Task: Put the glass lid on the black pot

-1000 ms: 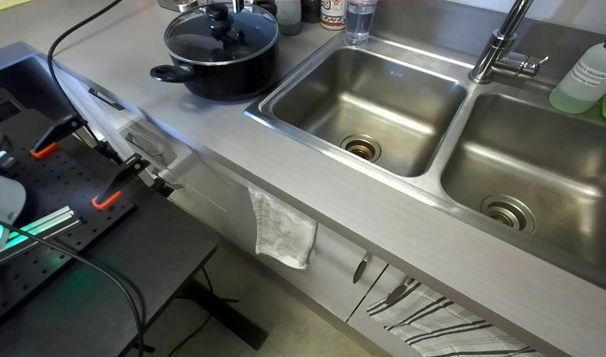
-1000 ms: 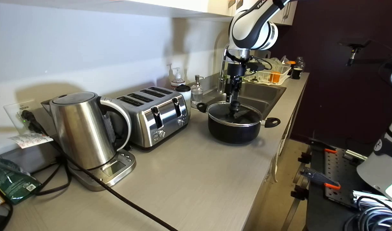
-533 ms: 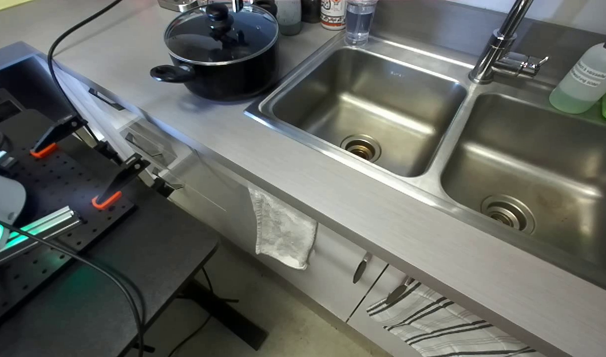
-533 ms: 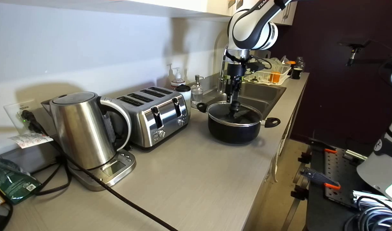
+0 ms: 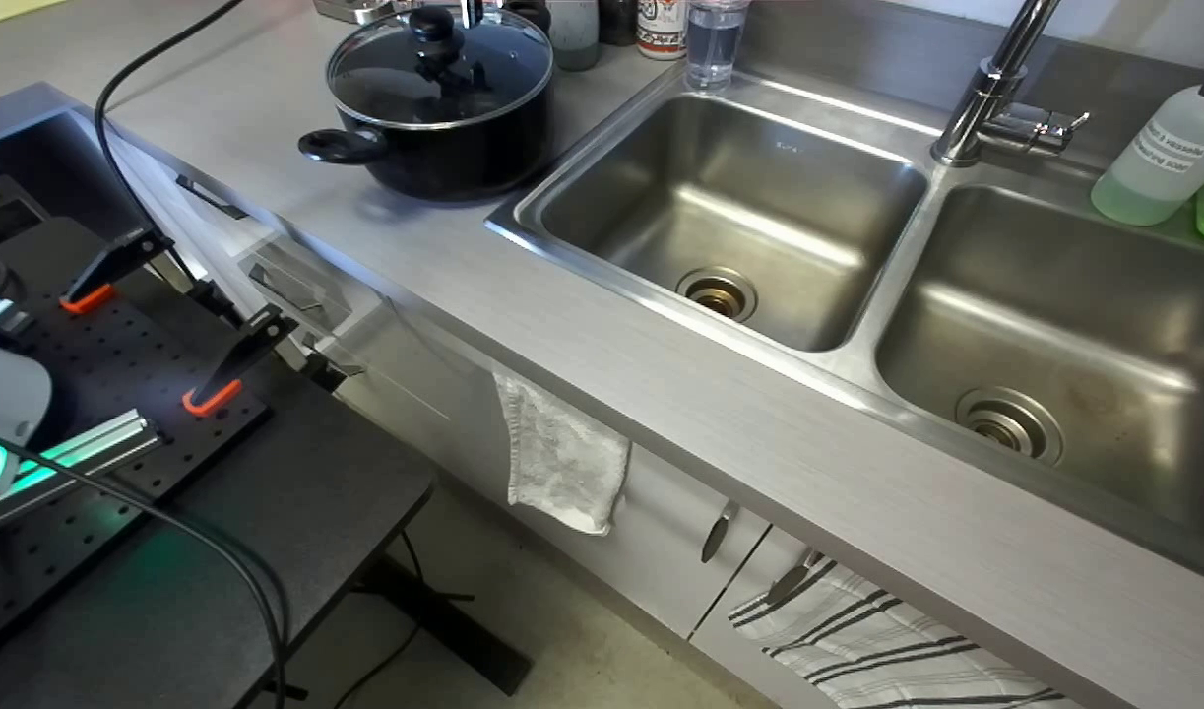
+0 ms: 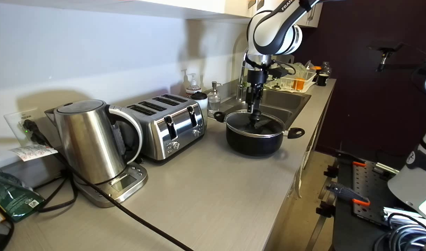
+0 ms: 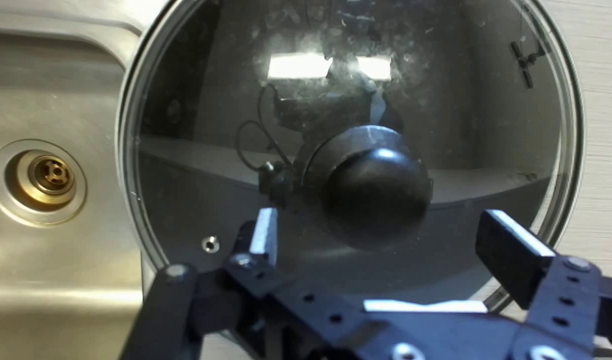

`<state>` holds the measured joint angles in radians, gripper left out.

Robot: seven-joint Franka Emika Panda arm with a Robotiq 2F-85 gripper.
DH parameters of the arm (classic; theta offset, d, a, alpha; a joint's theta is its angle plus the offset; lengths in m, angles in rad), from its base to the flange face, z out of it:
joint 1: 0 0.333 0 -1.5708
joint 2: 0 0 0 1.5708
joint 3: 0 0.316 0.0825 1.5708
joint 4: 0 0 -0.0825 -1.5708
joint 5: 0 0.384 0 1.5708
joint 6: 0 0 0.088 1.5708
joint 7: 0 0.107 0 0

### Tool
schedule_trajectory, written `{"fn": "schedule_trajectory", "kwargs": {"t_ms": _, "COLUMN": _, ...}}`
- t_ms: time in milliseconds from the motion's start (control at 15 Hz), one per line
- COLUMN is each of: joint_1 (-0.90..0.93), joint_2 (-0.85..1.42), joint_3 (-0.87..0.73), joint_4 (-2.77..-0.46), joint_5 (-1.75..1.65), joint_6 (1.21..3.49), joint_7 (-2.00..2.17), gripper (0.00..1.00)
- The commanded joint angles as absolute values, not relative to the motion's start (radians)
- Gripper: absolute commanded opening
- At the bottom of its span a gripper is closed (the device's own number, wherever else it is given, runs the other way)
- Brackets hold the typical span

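Observation:
The glass lid (image 5: 380,84) with its thin metal rim lies flat on top of the black pot (image 5: 454,162) on the counter. Both also show in an exterior view, the lid (image 6: 238,122) seated on the pot (image 6: 254,144). The lid's dark knob (image 7: 378,197) stands up at its centre. My gripper (image 7: 386,232) is open and empty, with its fingers wide apart to either side of the knob in the wrist view. In an exterior view my gripper (image 6: 253,109) hangs just above the knob, pointing down. The gap between fingertips and knob is hard to judge.
A double sink (image 5: 739,217) lies right beside the pot. A toaster (image 6: 174,125) and a kettle (image 6: 94,139) stand along the wall. Soap bottles (image 6: 214,99) stand behind the pot. A faucet (image 5: 995,98) rises behind the sink. A black cord (image 6: 129,212) crosses the counter.
My arm and gripper have moved slightly sideways. The pot and lid have not moved, and nothing has been taken hold of.

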<state>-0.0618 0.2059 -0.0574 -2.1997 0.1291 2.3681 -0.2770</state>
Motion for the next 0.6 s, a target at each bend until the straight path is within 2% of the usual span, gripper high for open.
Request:
{"fn": "schedule_trajectory", "kwargs": {"t_ms": 0, "joint_1": -0.065, "joint_2": 0.186, "joint_3": -0.049, "joint_4": -2.214, "joint_5": 0.092, "joint_6": 2.351, "joint_7": -0.237, "gripper": 0.90}}
{"fn": "schedule_trajectory", "kwargs": {"t_ms": 67, "joint_1": -0.065, "joint_2": 0.185, "joint_3": -0.049, "joint_4": -2.215, "joint_5": 0.088, "joint_6": 2.352, "joint_7": -0.237, "gripper": 0.73}}
{"fn": "schedule_trajectory", "kwargs": {"t_ms": 467, "joint_1": -0.064, "joint_2": 0.182, "joint_3": -0.048, "joint_4": -2.218, "joint_5": 0.080, "joint_6": 2.352, "joint_7": -0.229, "gripper": 0.27}}
{"fn": "schedule_trajectory", "kwargs": {"t_ms": 533, "joint_1": -0.064, "joint_2": 0.181, "joint_3": -0.048, "joint_4": -2.218, "joint_5": 0.080, "joint_6": 2.352, "joint_7": -0.228, "gripper": 0.24}}
